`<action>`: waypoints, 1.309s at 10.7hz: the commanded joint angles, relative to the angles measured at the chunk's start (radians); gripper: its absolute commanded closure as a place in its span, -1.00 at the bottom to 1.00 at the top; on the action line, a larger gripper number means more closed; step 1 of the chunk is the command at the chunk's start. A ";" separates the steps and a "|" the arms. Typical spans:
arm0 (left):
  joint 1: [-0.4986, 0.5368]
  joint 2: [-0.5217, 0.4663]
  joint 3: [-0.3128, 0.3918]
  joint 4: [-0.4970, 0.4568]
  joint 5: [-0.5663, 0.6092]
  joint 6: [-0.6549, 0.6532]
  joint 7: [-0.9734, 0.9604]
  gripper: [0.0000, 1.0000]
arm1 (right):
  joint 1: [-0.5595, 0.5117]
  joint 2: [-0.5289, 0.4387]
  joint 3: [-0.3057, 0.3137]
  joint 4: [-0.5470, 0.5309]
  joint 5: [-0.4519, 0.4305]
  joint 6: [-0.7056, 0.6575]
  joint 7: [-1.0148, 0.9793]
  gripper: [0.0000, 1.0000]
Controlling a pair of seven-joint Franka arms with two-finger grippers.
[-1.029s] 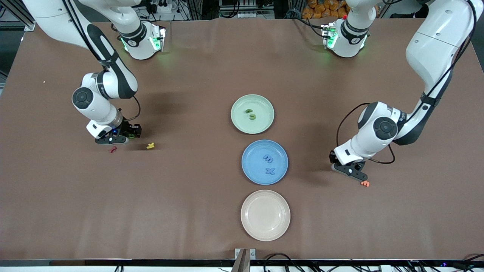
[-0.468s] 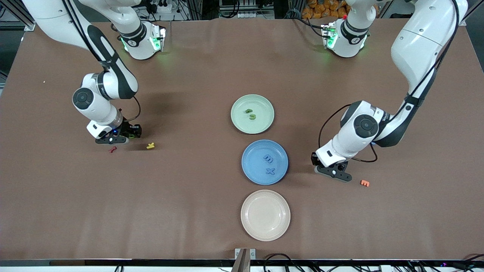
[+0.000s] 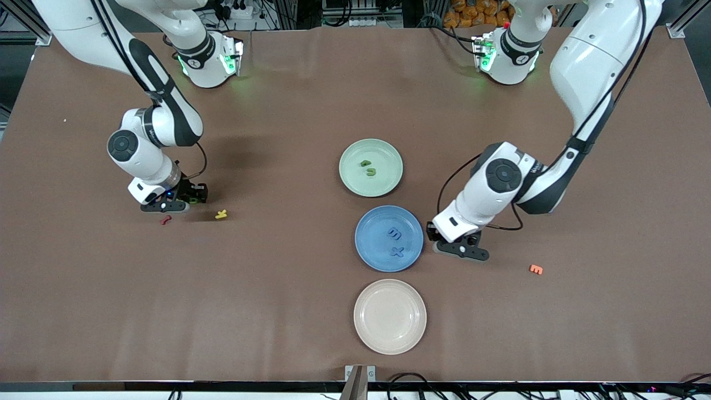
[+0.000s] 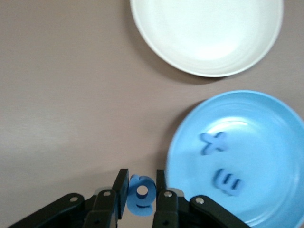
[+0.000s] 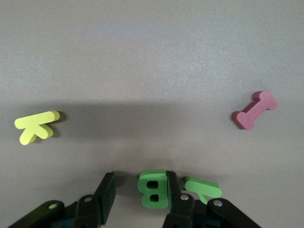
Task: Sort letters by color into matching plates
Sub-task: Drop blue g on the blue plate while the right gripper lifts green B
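Gripping a blue letter [image 4: 141, 195] beside the blue plate [image 3: 367, 255], left gripper [image 3: 456, 248], right gripper [image 5: 137, 195] spread around green "B" [image 5: 154, 189], apparently untouched.

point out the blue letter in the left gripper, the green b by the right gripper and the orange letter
blue letter [image 4: 141, 195], left wrist view, around its hole
green B [image 5: 154, 189], right wrist view, its middle
orange letter [image 3: 536, 269], front view, its centre

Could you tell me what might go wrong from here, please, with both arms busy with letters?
The left tool grips a blue letter over bare table beside the blue plate; released now, it would probably miss. The right tool is open around a green letter B with another green letter beside one finger, which closing could nudge.
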 commanded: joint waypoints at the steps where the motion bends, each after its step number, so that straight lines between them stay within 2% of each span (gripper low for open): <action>1: -0.062 0.040 0.008 0.046 -0.024 -0.018 -0.048 1.00 | -0.013 0.015 0.006 0.011 0.014 0.008 -0.026 0.35; 4: -0.125 0.088 0.014 0.110 -0.029 -0.019 -0.104 1.00 | -0.011 0.018 0.006 0.011 0.014 0.008 -0.027 0.54; 6: -0.157 0.103 0.015 0.147 -0.024 -0.019 -0.138 0.92 | -0.010 0.021 0.004 0.011 0.012 0.007 -0.026 0.95; 7: -0.168 0.099 0.033 0.149 0.003 -0.019 -0.129 -0.89 | -0.008 0.016 0.004 0.011 0.014 0.004 -0.024 1.00; 8: -0.194 0.089 0.064 0.149 0.031 -0.022 -0.134 -1.00 | -0.008 0.003 0.004 0.011 0.015 -0.007 -0.023 1.00; 11: -0.184 0.050 0.087 0.182 0.034 -0.126 -0.131 -1.00 | -0.004 -0.037 0.006 0.024 0.017 -0.079 -0.007 1.00; 12: -0.179 0.037 0.093 0.213 0.034 -0.174 -0.129 -1.00 | -0.002 -0.060 0.009 0.040 0.018 -0.155 0.003 1.00; 14: -0.171 -0.002 0.136 0.233 0.031 -0.249 -0.129 -1.00 | 0.011 -0.093 0.044 0.048 0.072 -0.214 0.057 1.00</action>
